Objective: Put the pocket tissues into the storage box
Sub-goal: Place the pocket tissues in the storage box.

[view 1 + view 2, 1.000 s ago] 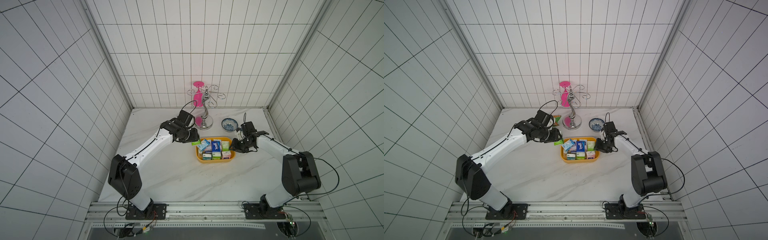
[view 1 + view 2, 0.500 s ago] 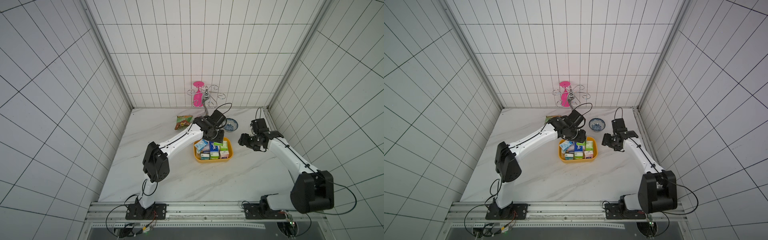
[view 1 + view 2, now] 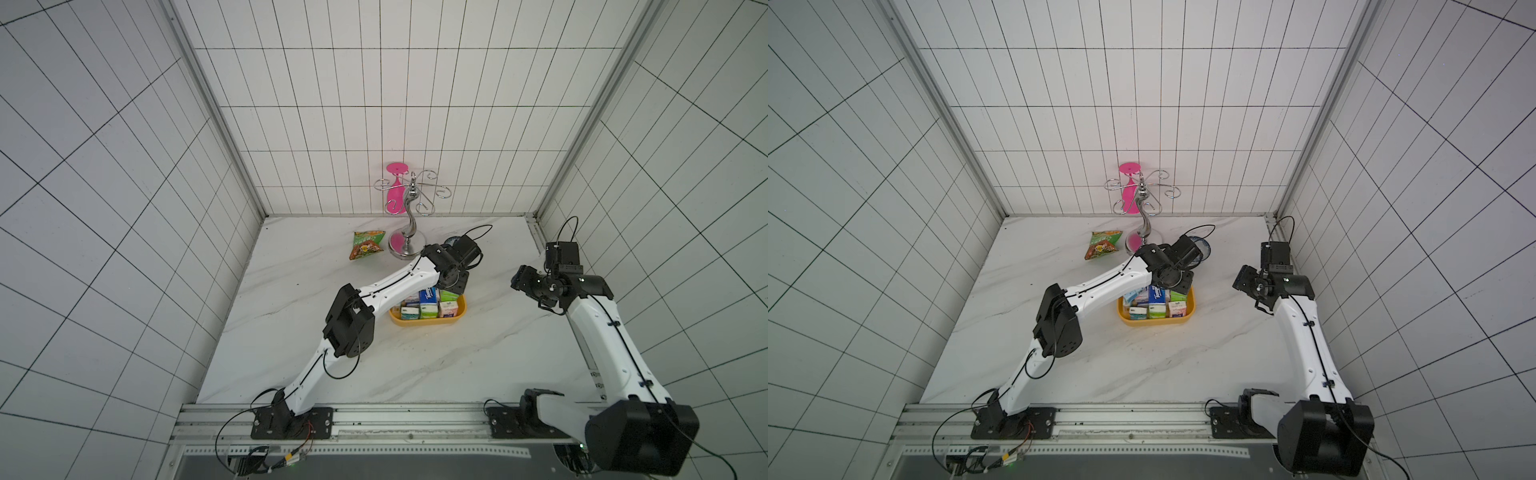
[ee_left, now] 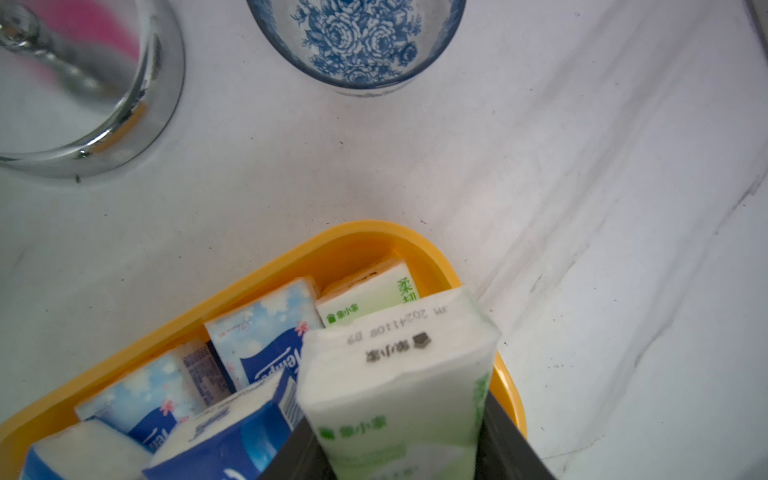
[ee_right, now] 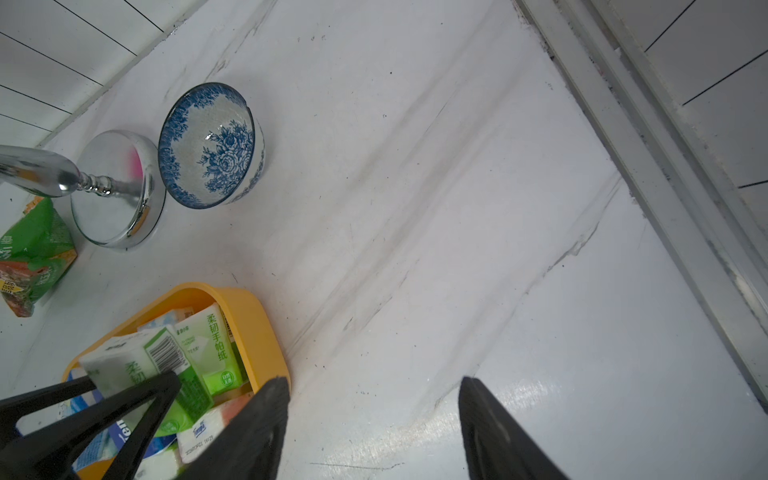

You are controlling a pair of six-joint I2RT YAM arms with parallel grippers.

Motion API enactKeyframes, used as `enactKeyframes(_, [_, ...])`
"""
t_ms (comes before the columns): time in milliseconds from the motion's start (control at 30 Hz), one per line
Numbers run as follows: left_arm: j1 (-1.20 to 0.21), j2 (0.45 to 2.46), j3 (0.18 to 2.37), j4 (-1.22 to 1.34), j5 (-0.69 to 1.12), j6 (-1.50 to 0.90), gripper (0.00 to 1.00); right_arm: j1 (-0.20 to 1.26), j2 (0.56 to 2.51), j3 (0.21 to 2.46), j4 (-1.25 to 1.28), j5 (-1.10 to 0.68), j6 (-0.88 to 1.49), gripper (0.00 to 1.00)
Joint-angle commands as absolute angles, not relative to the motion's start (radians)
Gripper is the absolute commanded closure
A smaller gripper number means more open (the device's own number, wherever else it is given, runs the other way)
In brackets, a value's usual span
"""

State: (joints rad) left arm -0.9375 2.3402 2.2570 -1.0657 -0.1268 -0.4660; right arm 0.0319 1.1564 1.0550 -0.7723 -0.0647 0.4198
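Note:
The yellow storage box (image 3: 428, 326) (image 3: 1154, 322) sits mid-table with several pocket tissues (image 3: 428, 305) (image 3: 1156, 307) standing packed inside. My left gripper (image 3: 455, 286) (image 4: 399, 449) hangs over the box's far right corner (image 4: 357, 237), shut on a green-white tissue packet (image 4: 395, 374) (image 5: 133, 365) that stands above the packets below. My right gripper (image 3: 517, 282) (image 5: 372, 382) is raised to the right of the box (image 5: 257, 324), open, with only bare table between its fingers.
A blue-white bowl (image 3: 1202, 247) (image 4: 365, 37) (image 5: 208, 145) stands just behind the box. Left of it is a chrome stand (image 3: 409, 245) with a pink glass, then a green-orange snack bag (image 3: 365, 245). The right wall rail runs close beside the right arm.
The left arm swung from left of the box to over its far right corner, carrying the green-white packet. The right gripper pulled back from the box's right edge and opened.

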Motion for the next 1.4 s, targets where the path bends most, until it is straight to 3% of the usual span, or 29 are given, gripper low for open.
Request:
enactKeyframes(0, [-0.925,2.358,2.262,-1.030,-0.188,-0.478,0.51,0.021,1.135,1.024,-0.802,-0.075,0.407,0.31])
enactKeyframes(500, [-0.900,2.352,2.194,-1.046,-0.040,-0.577,0.45,0.021,1.143,1.025,-0.796,-0.069,0.403,0.31])
enactKeyframes(567, [-0.903,2.346,2.194,-1.053,-0.039,-0.586,0.38,0.021,1.143,1.021,-0.792,-0.060,0.402,0.31])
enactKeyframes(700, [-0.905,2.315,2.196,-1.056,-0.034,-0.591,0.04,0.021,1.154,1.007,-0.770,-0.043,0.396,0.30])
enactKeyframes(900, [-0.905,2.191,2.190,-1.041,-0.079,-0.593,0.03,0.020,1.221,0.976,-0.667,0.039,0.356,0.21])
enactKeyframes(1067, [-0.898,2.031,2.096,-0.943,-0.134,-0.553,0.02,0.019,1.249,0.868,-0.423,0.083,0.265,0.20])
enactKeyframes(1367, [-0.712,1.645,1.664,-0.705,-0.152,-0.479,0.02,0.018,1.274,0.594,0.150,0.199,0.075,0.20])
